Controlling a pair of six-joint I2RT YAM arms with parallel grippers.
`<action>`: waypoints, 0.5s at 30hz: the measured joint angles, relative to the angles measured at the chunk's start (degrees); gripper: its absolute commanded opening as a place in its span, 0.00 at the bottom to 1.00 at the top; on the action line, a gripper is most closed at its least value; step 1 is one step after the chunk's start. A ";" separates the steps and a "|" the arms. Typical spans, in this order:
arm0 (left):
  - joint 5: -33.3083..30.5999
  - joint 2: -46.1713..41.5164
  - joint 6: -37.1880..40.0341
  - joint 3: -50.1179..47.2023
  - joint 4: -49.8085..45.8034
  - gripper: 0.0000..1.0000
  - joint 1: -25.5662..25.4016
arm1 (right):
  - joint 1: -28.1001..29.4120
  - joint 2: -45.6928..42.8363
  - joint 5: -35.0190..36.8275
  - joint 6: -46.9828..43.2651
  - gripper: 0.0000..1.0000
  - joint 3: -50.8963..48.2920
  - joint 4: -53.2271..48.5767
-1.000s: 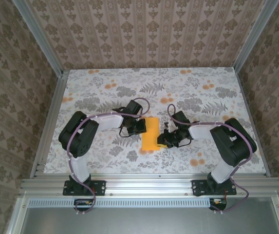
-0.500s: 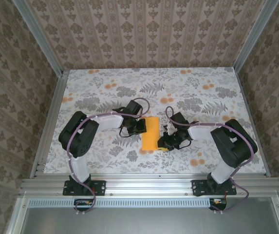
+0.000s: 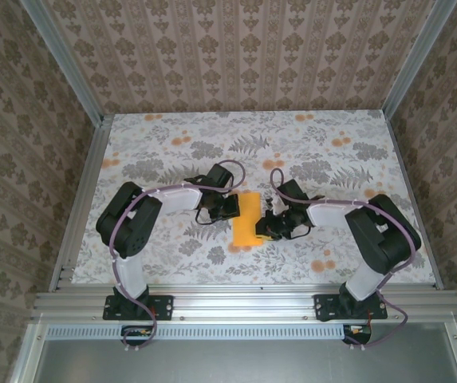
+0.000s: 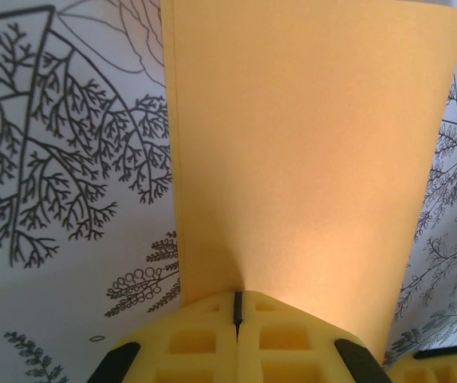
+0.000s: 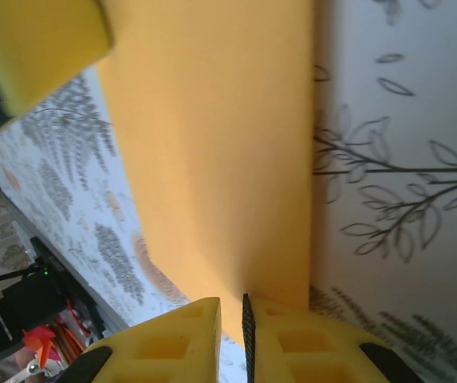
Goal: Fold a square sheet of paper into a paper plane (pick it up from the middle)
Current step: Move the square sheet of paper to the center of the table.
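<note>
Folded into a narrow rectangle, the paper [image 3: 248, 220] lies mid table [image 3: 156, 152], left gripper [image 4: 237, 297] clamped on 1 edge, right gripper [image 5: 232, 302] slightly open at the opposite one; next, I judge, 1 pins while the other folds a corner.

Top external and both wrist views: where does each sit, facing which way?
Top external: above, behind the bases, looking down on the table; left arm, right arm show.
Left wrist: on the left arm, along its jaws, shut on the orange paper.
Right wrist: on the right arm, along its jaws onto that paper.
All share the paper.
</note>
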 measured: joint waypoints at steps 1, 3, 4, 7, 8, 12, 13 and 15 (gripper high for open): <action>-0.02 0.00 0.00 0.11 -0.15 0.04 0.00 | 0.00 0.28 0.20 -0.02 0.18 -0.04 -0.07; -0.09 -0.02 0.00 0.15 -0.22 0.04 -0.04 | 0.00 0.70 0.52 -0.04 0.17 -0.04 -0.11; -0.07 -0.04 0.00 0.15 -0.22 0.05 -0.04 | 0.00 0.76 0.50 -0.04 0.17 -0.04 -0.11; 0.04 -0.33 0.02 0.09 -0.13 0.12 -0.02 | 0.35 0.81 0.50 -0.20 0.17 -0.02 -0.13; 0.04 -0.55 0.02 -0.13 0.07 0.14 -0.02 | 0.55 0.81 0.52 -0.26 0.17 0.07 -0.13; 1.14 -2.93 0.02 -1.53 0.76 0.21 0.13 | 2.49 1.92 0.44 -0.31 0.17 1.27 -0.11; 1.73 -3.54 0.02 -1.62 1.18 0.22 0.13 | 2.91 2.25 0.28 -0.31 0.17 1.55 0.11; 3.19 -5.01 0.00 -1.64 2.97 0.22 0.13 | 3.52 2.89 -0.35 -0.31 0.16 1.90 0.74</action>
